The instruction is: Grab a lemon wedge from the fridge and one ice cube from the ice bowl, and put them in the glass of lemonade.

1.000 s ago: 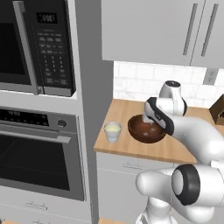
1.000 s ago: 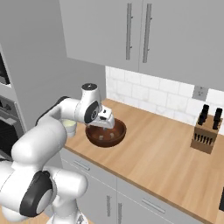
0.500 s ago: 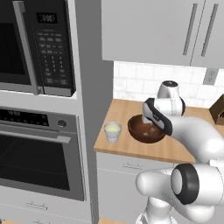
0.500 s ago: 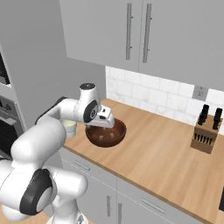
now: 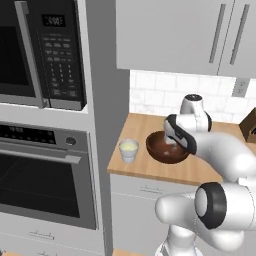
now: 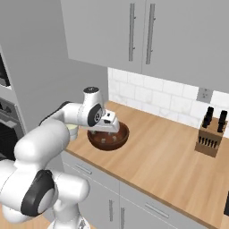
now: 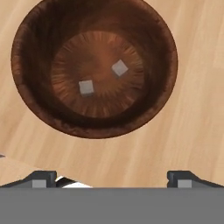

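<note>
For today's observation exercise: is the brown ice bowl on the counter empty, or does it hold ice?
It holds ice. The hand view looks straight down into the ice bowl, where two small grey-white cubes lie apart on its bottom.

Even, bright rendered light; soft faint shadows; no glare; sharp focus; slight pixelation.

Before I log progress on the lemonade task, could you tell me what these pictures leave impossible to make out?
- Lemon wedge: whether one already floats in the glass of lemonade is too small to tell in the left base view; in the right base view the arm hides most of the glass.
- Ice bowl: the hand view shows two cubes, but the top edge cuts its far rim.
- Hand: its fingertips are too small to make out clearly in both base views.
</note>
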You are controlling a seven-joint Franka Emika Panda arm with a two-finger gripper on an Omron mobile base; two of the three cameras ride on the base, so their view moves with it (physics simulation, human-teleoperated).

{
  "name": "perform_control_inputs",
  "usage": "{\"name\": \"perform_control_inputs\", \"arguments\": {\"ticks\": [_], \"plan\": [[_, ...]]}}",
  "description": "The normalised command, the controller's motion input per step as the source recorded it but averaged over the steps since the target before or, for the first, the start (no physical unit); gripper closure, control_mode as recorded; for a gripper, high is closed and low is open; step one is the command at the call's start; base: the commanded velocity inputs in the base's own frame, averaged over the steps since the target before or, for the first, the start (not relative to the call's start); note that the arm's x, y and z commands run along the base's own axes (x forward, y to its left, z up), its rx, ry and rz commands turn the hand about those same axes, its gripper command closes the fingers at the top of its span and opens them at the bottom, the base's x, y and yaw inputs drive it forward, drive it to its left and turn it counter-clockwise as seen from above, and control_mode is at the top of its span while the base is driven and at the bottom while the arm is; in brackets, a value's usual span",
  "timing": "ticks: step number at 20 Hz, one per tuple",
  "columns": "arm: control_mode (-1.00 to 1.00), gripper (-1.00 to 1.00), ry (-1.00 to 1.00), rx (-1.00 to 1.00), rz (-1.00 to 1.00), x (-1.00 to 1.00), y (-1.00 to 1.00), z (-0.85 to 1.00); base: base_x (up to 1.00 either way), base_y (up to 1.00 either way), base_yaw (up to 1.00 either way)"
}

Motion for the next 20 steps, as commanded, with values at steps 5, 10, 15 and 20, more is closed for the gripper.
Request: {"name": "perform_control_inputs", "arguments": {"ticks": [5,10,15,20], "plan": [[-1.00,-1.00,0.09,-0.02,0.03,0.12,-0.01,-0.21,0.00,0.00,0.00],[-1.00,-1.00,0.16,-0.04,0.01,0.20,0.00,-0.19,0.00,0.00,0.00],[-1.00,-1.00,0.14,-0.03,0.00,0.16,0.00,-0.10,0.00,0.00,0.00],[-1.00,-1.00,0.02,0.00,0.00,0.16,-0.02,0.00,0.00,0.00,0.00]]}}
